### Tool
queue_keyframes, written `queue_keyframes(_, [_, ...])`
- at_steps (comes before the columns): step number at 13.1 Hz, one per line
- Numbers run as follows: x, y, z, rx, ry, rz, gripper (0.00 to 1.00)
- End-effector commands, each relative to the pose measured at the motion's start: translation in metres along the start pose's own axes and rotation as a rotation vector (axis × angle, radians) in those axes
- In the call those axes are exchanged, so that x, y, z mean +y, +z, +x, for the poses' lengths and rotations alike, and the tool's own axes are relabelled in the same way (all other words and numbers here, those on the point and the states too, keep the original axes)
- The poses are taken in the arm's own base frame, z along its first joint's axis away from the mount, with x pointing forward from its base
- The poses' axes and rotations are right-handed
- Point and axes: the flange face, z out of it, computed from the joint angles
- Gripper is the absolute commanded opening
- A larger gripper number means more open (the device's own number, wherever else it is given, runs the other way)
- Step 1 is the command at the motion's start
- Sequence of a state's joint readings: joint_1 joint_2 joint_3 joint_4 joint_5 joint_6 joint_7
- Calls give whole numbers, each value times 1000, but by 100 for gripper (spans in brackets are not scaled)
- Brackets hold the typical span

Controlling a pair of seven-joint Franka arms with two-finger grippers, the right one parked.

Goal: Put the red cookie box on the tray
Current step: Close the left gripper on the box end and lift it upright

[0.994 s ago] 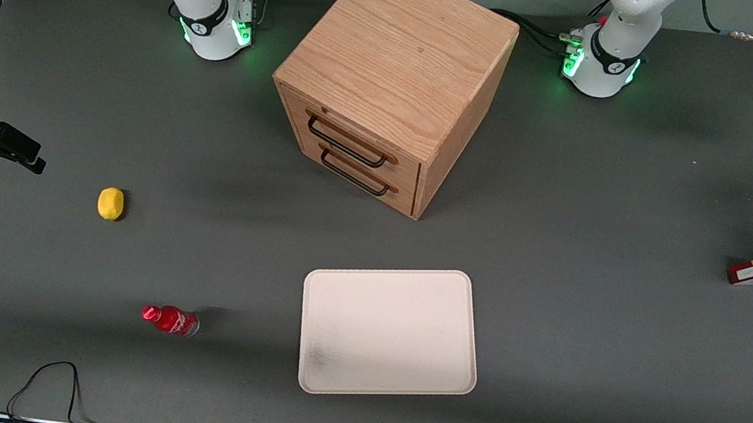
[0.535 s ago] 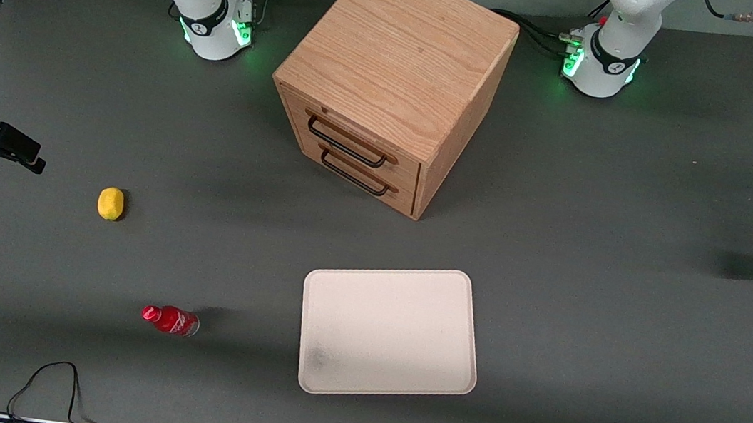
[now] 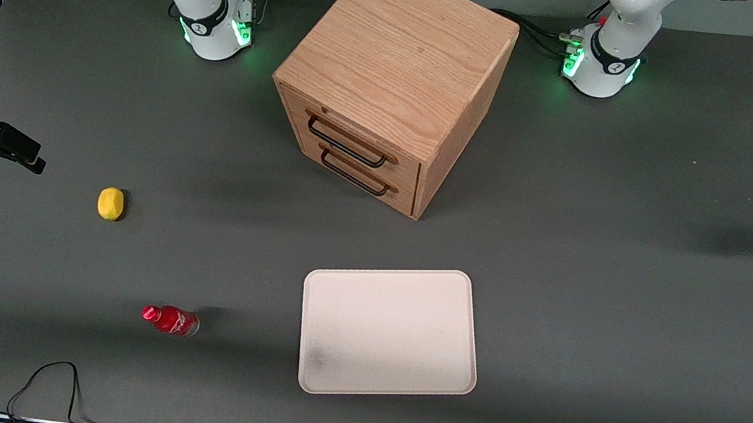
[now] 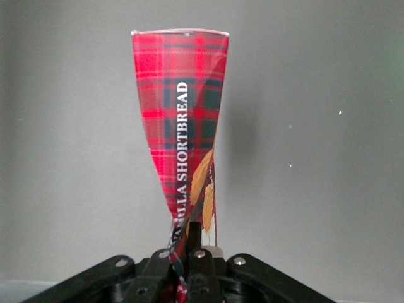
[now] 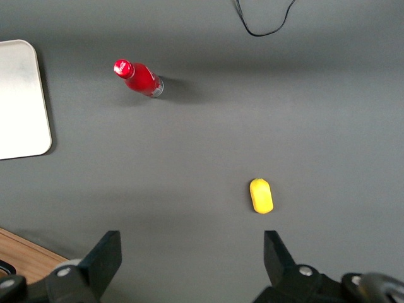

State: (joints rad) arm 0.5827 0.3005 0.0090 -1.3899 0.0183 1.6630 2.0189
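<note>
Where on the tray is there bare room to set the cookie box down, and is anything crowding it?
The whole tray is bare, holding only a faint smudge near one corner. The drawer cabinet stands farther from the front camera, with a gap between them. The red bottle lies well apart, toward the parked arm's end. The claw grips the red cookie box.

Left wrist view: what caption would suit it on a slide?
The pincer shut on one end of the red cookie box, squeezing the tartan carton narrow there.
</note>
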Motion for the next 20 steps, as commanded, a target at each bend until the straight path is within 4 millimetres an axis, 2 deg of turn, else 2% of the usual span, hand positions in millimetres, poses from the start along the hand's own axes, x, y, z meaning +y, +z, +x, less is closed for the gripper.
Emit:
queue_keyframes(1, [2, -24, 23, -8, -90, -6, 0])
queue_keyframes(2, [2, -25, 29, 2, -145, -13, 0])
queue_keyframes(5, [-8, -36, 71, -10, -368, -9, 0])
queue_keyframes(7, [-10, -35, 91, -1, -575, -46, 0])
queue_keyframes(9, [-20, -40, 123, -5, -730, -37, 0])
queue_keyframes(14, [-33, -50, 189, -9, -1137, -17, 0])
queue_keyframes(17, [-32, -67, 219, -24, -1351, -29, 0])
queue_keyframes(19, [-33, -72, 267, -43, -1390, -36, 0])
queue_keyframes(20, [-36, -68, 285, -47, -1413, -36, 0])
